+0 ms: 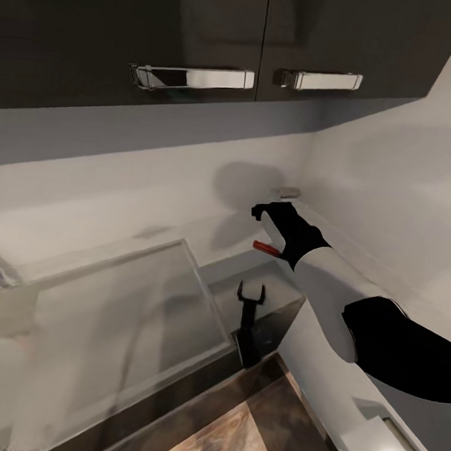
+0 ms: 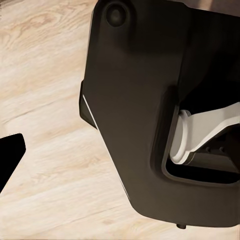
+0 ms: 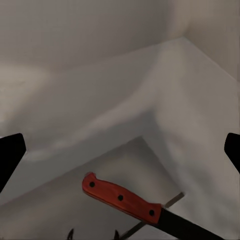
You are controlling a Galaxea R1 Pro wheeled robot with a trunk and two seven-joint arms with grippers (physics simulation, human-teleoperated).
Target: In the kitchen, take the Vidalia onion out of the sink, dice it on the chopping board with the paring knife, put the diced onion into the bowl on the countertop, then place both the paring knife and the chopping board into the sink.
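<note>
Near the wall corner, the paring knife [image 3: 135, 202] lies below the open right hand [image 1: 274, 228].

A kitchen: glossy dark cabinets [image 1: 200, 33] above a grey sink [image 1: 120, 312], wood plank floor [image 2: 45, 100].

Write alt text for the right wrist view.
A paring knife with a red riveted handle and dark blade lies below the right claw, whose black fingertips stand wide apart. Behind it, pale grey walls meet in a corner.
</note>
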